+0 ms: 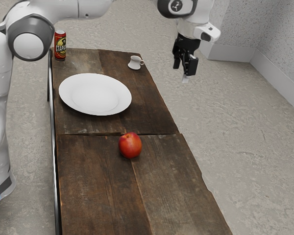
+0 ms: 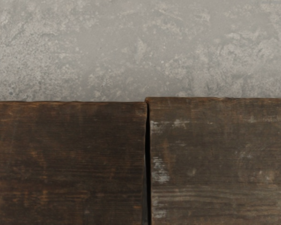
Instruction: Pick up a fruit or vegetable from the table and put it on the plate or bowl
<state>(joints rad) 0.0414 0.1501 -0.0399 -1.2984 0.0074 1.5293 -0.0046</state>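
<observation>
Plate point(image 1: 94, 94): one, white, round, flat on the table point(image 1: 103, 191) toward its far end; bare white face all the way across, carrying nothing.
Cup point(image 1: 134, 62): one, small and white, with a handle, near the table's far edge beyond the plate; too small to tell what sits inside.
Apple point(image 1: 130, 145): one, red, resting on the table at the join between the two boards, near side of the plate and well apart from its rim.
Soda can point(image 1: 60, 45): one, red with a yellow label, upright at the far corner on the exterior view's left.
Fingers point(image 1: 191, 67): black, pointing down, parted a little with clear air between them, gripping nothing; hanging high over the table, near its right edge in the exterior view, well apart from apple and plate.
Under the hand: dark boards of the table point(image 2: 65, 159) split by a narrow seam point(image 2: 147, 159), with speckled grey floor point(image 2: 140, 47) past the edge.
Count: one plate, one cup, one apple, one can.
</observation>
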